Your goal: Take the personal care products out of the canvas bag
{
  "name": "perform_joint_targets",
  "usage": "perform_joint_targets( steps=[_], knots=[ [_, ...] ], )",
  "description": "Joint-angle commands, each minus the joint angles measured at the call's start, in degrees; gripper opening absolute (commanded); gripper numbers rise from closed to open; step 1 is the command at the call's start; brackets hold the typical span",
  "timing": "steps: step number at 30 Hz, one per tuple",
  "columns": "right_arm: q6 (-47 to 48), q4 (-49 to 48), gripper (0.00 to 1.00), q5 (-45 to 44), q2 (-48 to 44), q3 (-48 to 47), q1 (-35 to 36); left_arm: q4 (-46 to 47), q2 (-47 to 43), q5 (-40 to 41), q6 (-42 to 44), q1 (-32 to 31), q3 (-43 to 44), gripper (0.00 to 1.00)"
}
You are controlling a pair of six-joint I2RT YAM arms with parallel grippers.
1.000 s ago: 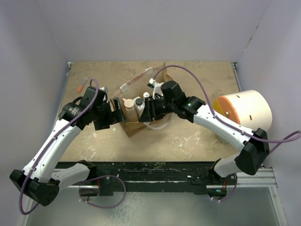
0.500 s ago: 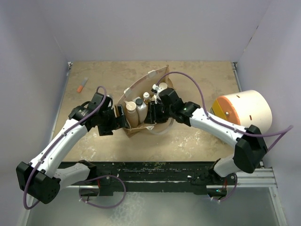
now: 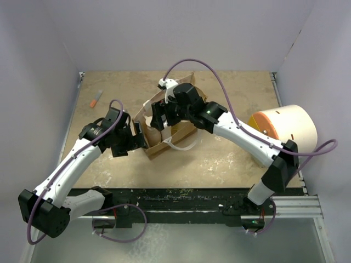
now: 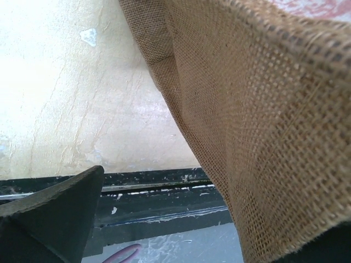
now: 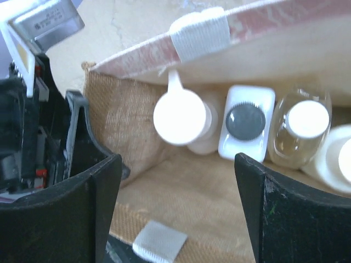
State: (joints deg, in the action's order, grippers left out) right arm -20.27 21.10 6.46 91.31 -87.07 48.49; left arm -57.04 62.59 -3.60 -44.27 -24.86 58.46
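The canvas bag [image 3: 176, 135] stands open at the table's middle; its weave fills the right part of the left wrist view [image 4: 263, 109]. My right gripper [image 3: 159, 116] hangs open just above its mouth. In the right wrist view [image 5: 178, 219] its fingers frame the bag's floor, with the bottles in a row along the far wall. These are the beige bottle with pointed cap [image 5: 181, 118], the white squarish bottle with dark cap [image 5: 245, 121], the clear bottle with white cap [image 5: 307, 120] and a fourth bottle [image 5: 341, 159] cut off at the right edge. My left gripper [image 3: 141, 136] is open at the bag's left end wall, and the fabric lies over one finger.
The big white cylinder with the orange face [image 3: 285, 131] lies at the table's right edge. The small orange-and-white tube [image 3: 95, 99] lies far left. The bag's white rope handle [image 3: 181, 147] trails on the table in front of it. Grey walls close three sides.
My right gripper has risen from the bag's right side and moved left to hover over its mouth. My left gripper shifted slightly toward the near edge, then stayed at the bag's left end.
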Motion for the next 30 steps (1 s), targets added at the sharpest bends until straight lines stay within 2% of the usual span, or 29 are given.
perform_joint_targets(
  steps=[1,6,12,16,23,28,30],
  knots=[
    [5.7,0.8,0.88,-1.6,4.7,-6.8,1.1,-2.9,0.6,2.5,2.2,0.2,2.0,0.99],
    [8.0,2.9,0.88,-5.7,9.9,-12.3,1.9,-3.3,1.3,2.6,2.8,0.3,2.5,0.99],
    [11.9,4.4,0.84,-8.1,14.3,-14.8,3.4,-3.9,1.4,3.0,3.1,0.3,2.7,0.99],
    [13.7,5.1,0.73,-11.1,16.4,-16.5,5.1,-4.1,1.4,3.0,3.2,0.3,2.7,0.99],
    [15.4,5.5,0.66,-15.7,18.3,-17.5,7.8,-4.1,1.4,3.0,3.2,0.3,2.7,1.00],
    [15.1,5.5,0.56,-18.6,18.4,-16.7,8.6,-3.9,1.7,3.0,3.1,0.3,2.7,1.00],
    [15.2,5.3,0.58,-19.3,18.2,-16.4,8.8,-3.9,1.8,2.9,3.1,0.3,2.6,1.00]
  ],
)
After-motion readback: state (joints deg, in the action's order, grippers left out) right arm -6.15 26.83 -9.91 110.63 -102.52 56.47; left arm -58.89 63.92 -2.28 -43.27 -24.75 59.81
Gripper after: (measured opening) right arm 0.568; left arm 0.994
